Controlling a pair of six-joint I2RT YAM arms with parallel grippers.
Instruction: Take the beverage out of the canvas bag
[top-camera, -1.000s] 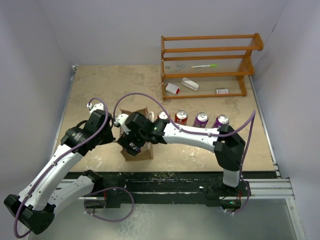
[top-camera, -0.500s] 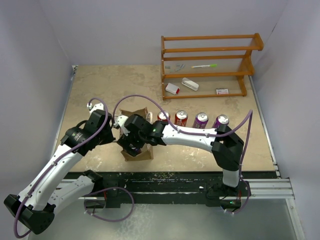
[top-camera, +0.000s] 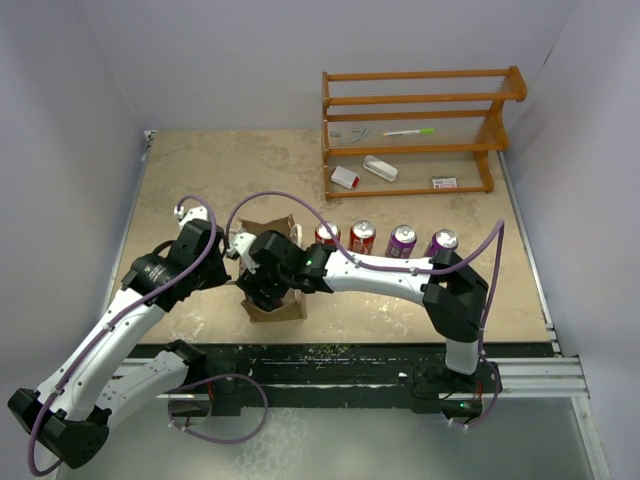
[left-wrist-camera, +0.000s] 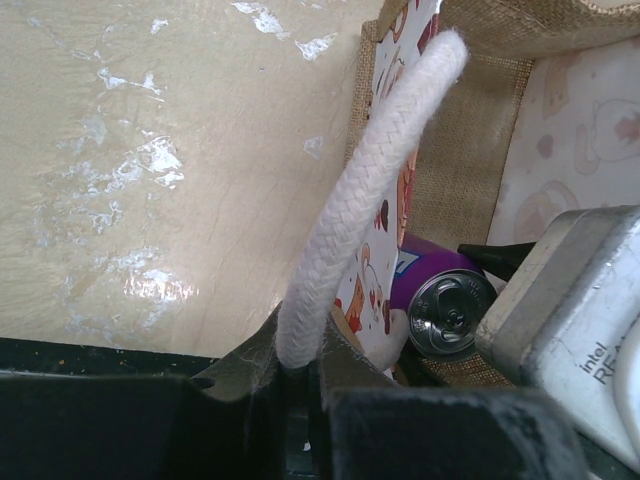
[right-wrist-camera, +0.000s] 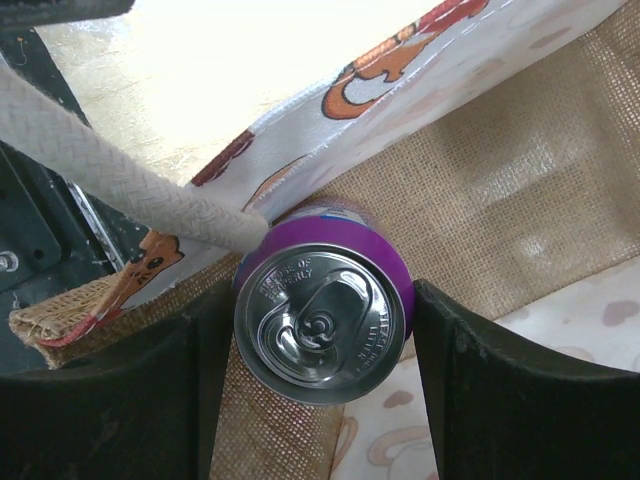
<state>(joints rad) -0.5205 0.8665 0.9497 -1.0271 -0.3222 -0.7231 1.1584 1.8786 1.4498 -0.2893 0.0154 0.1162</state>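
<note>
**Q:** Where is the can (right-wrist-camera: 322, 322)?

**A:** It stands upright inside the bag (top-camera: 288, 306), in a corner against the printed lining. Seen from above, the bag stands at 7 o'clock on the table (top-camera: 200, 170).

**Q:** What are the fingers doing?

**A:** The right gripper (right-wrist-camera: 320, 372) reaches down into the bag. Its fingers press the can's sides at 9 and 3 o'clock, with no gap showing. The left gripper (left-wrist-camera: 300, 368) is pinched fully on the rope handle (left-wrist-camera: 362, 200), which holds the bag's mouth open.

**Q:** How will the can handle?

**A:** The tab is intact, so treat the can as full and fairly heavy. Its wall is stiff but thin, and probably smooth and slippery. Too hard a squeeze may dent it.

**Q:** Where is the best hold?

**A:** Take the upper sidewall, just under the rim, so the rim can act as a stop against slipping.

**Q:** What about the bag?

**A:** It is soft burlap and sags easily. The handle crosses at 10 o'clock of the can and may snag on the way out.
</note>
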